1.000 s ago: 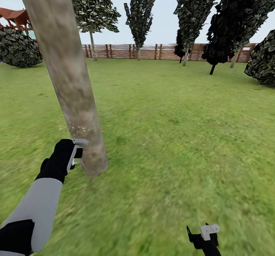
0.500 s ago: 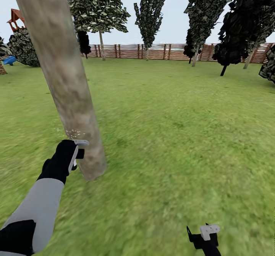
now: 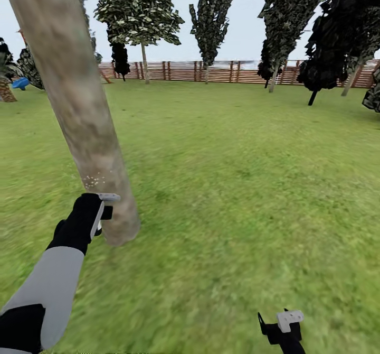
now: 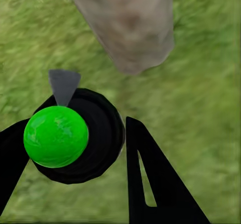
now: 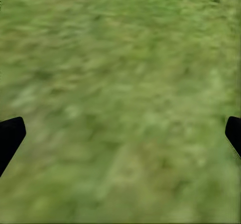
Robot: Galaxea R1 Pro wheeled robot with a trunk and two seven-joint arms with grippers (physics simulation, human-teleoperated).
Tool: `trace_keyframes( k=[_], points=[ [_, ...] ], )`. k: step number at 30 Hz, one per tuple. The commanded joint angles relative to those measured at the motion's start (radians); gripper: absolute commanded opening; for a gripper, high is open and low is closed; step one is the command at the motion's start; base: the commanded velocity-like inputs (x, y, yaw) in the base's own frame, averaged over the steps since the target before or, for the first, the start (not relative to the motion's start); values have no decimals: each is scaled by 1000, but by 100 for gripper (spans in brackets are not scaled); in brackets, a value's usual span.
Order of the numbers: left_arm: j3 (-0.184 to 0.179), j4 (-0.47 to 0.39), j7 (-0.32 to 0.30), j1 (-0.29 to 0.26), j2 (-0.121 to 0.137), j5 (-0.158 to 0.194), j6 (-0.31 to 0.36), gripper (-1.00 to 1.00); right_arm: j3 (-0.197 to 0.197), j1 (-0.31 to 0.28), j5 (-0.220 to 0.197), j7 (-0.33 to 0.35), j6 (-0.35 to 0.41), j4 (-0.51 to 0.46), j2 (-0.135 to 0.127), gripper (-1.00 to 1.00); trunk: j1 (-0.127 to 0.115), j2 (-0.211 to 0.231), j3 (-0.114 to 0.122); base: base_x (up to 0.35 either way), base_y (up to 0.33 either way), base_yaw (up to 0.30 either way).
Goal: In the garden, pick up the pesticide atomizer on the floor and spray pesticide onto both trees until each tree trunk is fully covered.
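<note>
Here, atomizer point(image 4: 68, 138) in left jaws, beside trunk point(image 3: 79, 105)

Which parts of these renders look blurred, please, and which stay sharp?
Head view: the near green grass lawn is smeared, the brown slatted fence crisper. Left wrist view: the mottled grey-beige tree trunk and grass are soft, the glossy green ball-topped atomizer sharp. Right wrist view: grass blurred throughout.

The head view looks forward and down across the lawn point(image 3: 237, 174) toward the fence point(image 3: 221, 71). The left wrist view sits close above the grass, facing the tree trunk point(image 4: 128, 25) base (shared with the head view). The right wrist view looks straight down at grass, close.
</note>
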Motion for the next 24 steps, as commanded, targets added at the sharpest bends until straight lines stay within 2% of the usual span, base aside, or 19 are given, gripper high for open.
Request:
trace_keyframes(
  k=[1,4,6,8,12,14,16,18,19,21,24],
  points=[
    [4,0,3,0,6,0,4,-100,-8,-1,11,-1,-3,1,0,100,0,0,-1,154,-236,264],
    [6,1,2,8,54,-1,4,-100,-8,-1,11,-1,-3,1,0,100,0,0,-1,102,-78,274],
    [4,1,2,29,64,1,-1,-100,-8,-1,11,-1,-3,1,0,100,0,0,-1,23,-17,271],
    [0,3,1,46,56,3,-5,-100,-8,-1,11,-1,-3,1,0,100,0,0,-1,4,-3,117],
    [-2,19,1,49,-7,2,-7,-100,-8,-1,11,-1,-3,1,0,100,0,0,-1,1,0,20],
    [-2,20,1,50,-16,2,-7,-100,-8,-1,11,-1,-3,1,0,100,0,0,-1,0,0,2],
    [3,21,1,50,-4,1,-7,-100,-8,-1,11,-1,-3,1,0,100,0,0,-1,0,0,0],
    [5,23,0,55,45,1,-6,-100,-8,-1,11,-1,-3,1,0,100,0,0,-1,0,0,0],
    [5,23,0,62,58,2,-6,-100,-8,-1,11,-1,-3,1,0,100,0,0,-1,0,0,0],
    [3,24,0,70,63,3,-6,-100,-8,-1,11,-1,-3,1,0,100,0,0,-1,0,0,0],
    [-1,31,0,74,34,2,-9,-100,-8,-1,11,-1,-3,1,0,100,0,0,-1,160,-35,0]
  ],
)
